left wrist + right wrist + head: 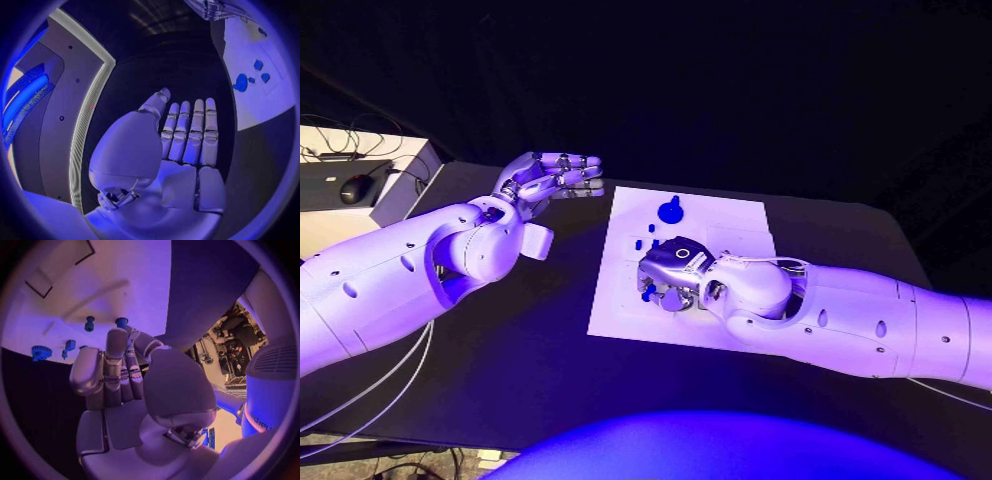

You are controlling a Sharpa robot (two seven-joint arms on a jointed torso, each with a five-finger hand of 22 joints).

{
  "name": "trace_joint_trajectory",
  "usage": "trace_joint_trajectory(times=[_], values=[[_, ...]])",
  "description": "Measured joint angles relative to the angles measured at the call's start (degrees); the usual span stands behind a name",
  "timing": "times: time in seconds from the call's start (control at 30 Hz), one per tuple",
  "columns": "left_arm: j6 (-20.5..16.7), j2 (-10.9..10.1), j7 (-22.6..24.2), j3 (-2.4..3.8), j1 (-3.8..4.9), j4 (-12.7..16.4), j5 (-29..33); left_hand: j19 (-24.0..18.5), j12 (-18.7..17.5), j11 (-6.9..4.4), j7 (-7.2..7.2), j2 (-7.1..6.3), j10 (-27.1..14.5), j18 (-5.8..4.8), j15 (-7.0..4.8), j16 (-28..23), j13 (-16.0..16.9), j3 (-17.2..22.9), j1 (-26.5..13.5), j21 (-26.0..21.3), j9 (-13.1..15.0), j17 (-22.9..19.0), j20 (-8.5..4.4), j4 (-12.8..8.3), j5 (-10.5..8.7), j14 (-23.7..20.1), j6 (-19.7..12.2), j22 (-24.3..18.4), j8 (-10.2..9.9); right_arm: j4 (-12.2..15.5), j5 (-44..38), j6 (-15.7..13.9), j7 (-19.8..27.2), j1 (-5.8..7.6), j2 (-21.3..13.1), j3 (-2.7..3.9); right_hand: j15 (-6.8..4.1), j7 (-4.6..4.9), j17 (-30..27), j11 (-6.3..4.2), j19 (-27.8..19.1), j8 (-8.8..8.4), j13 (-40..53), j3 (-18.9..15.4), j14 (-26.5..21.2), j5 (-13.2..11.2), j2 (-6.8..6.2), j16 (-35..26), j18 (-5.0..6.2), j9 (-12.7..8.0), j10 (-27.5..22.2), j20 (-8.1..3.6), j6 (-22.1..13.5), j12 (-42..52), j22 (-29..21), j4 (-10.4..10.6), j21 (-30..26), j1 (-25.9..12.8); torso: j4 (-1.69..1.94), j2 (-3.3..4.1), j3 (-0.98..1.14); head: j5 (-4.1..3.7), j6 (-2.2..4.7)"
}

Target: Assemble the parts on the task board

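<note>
The task board (718,215) lies flat in the middle of the black table (545,350), a white plate with small blue parts on it. A gear-shaped blue part (671,211) sits toward the board's far edge, and a few smaller blue pegs (646,243) lie just nearer, between the gear and the right hand (672,275). That right hand is over the board's near left portion, palm down, with its fingers curled in; in the right wrist view a blue peg (121,321) shows just past its fingertips, which are well above the board, and whether they hold that peg is hidden. Another peg (89,323) shows beside it in that view, and the gear (41,352) lies near the board's edge. The left hand (553,178) hangs above the table off the board's left far corner, well apart from the parts, holding nothing, its fingers (190,130) straight and close together.
</note>
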Motion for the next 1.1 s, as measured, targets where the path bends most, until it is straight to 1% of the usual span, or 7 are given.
trace_joint_trajectory(times=[0.43,0.6,0.67,0.77,0.87,1.0,1.1], values=[[0.00,-0.05,-0.02,0.00,0.00,0.02,0.01,0.00,0.00,0.00,0.00,0.00,0.00,0.00,0.00,0.00,0.00,0.00,0.00,0.00,0.00,0.00,0.00,0.00,0.00,0.00,0.00,-0.08,0.00,-1.16,-0.02,0.13,0.21,-0.26,0.97,0.03,-0.20,0.26,-0.41,0.00,-0.09,0.00,0.00,-1.43,-0.21,0.47,0.00,-0.29,-0.01,-0.08,0.00,0.09,-0.42,0.10,-0.01,-0.01,-1.35,0.00,0.01,-0.02,0.02,-0.09,-0.01],[0.00,-0.07,-0.03,0.00,0.00,0.03,0.01,0.00,0.00,0.00,0.00,0.00,0.00,0.00,0.00,0.00,0.00,0.00,0.00,0.00,0.00,0.00,0.00,0.00,0.00,0.00,0.00,-0.07,0.00,-1.50,0.35,-0.68,0.59,-0.37,1.02,-0.01,0.55,0.00,-1.15,-0.04,-0.04,0.00,0.40,-5.53,-0.29,0.68,0.09,-0.67,-0.04,-0.24,-0.02,0.14,-4.57,0.67,0.02,3.01,-5.27,-0.53,-0.01,-0.04,0.03,-0.12,-0.01],[0.00,-0.07,-0.03,0.00,0.00,0.03,0.01,0.00,0.00,0.00,0.00,0.00,0.00,0.00,0.00,0.00,0.00,0.00,0.00,0.00,0.00,0.00,0.00,0.00,0.00,0.00,0.00,-0.07,0.00,-1.56,0.59,-1.31,0.71,-0.44,0.93,-0.04,0.94,-0.14,-1.55,-1.58,0.21,0.00,0.43,-6.80,-0.55,0.59,-0.75,-1.23,0.92,-0.24,-0.61,0.43,-5.19,0.72,0.03,4.09,-8.44,-2.09,-0.02,-0.04,0.03,-0.12,-0.01],[0.00,-0.07,-0.04,0.00,0.00,0.03,0.01,0.00,0.00,0.00,0.00,0.00,0.00,0.00,0.00,0.00,0.00,0.00,0.00,0.00,0.00,0.00,0.00,0.00,0.00,0.00,0.00,-0.07,0.00,-1.55,0.90,-2.40,0.93,-0.52,0.66,-0.09,1.52,-0.30,-2.69,-0.92,0.12,0.00,0.27,-9.72,-1.16,0.31,-2.59,-2.37,2.26,-0.24,-4.26,1.14,-6.80,0.59,0.03,5.42,-14.22,-2.28,-0.02,-0.04,0.04,-0.17,-0.01],[0.00,-0.08,-0.05,0.00,0.00,0.03,0.01,0.00,0.00,0.00,0.00,0.00,0.00,0.00,0.00,0.00,0.00,0.00,0.00,0.00,0.00,0.00,0.00,0.00,0.00,0.00,0.00,-0.07,0.00,-1.34,1.34,-3.75,1.11,-0.55,0.16,-0.09,1.87,-0.80,-4.46,-0.29,0.11,0.00,0.15,-15.17,-1.21,0.36,-3.52,-2.97,3.18,-0.24,-7.34,1.76,-8.21,0.59,0.03,7.85,-19.17,-0.56,-0.03,-0.04,0.07,-0.23,-0.01],[0.00,-0.09,-0.07,0.00,0.00,0.01,0.01,0.00,0.00,0.00,0.00,0.00,0.00,0.00,0.00,0.00,0.00,0.00,0.00,0.00,0.00,0.00,0.00,0.00,0.00,0.00,0.00,-0.07,0.00,-0.73,2.04,-5.48,1.40,-0.59,-0.70,-0.08,2.26,-0.82,-5.28,0.41,0.22,0.00,0.15,-18.97,-1.25,1.01,-4.83,-2.58,3.56,-0.24,-9.86,2.06,-9.44,0.59,0.03,10.83,-20.37,0.74,-0.03,-0.03,0.07,-0.27,-0.01],[0.01,-0.09,-0.09,0.00,0.00,-0.02,0.01,0.00,0.00,0.00,0.00,0.00,0.00,0.00,0.00,0.00,0.00,0.00,0.00,0.00,0.00,0.00,0.00,0.00,0.00,0.00,0.00,-0.07,0.00,0.24,2.81,-6.94,1.60,-0.62,-1.86,-0.06,2.36,-1.02,-5.74,0.51,0.22,0.00,0.11,-19.62,-1.35,1.01,-5.55,-2.29,3.56,-0.24,-10.58,2.06,-10.08,0.59,0.02,13.36,-20.37,1.77,-0.03,-0.03,0.09,-0.38,-0.01]])
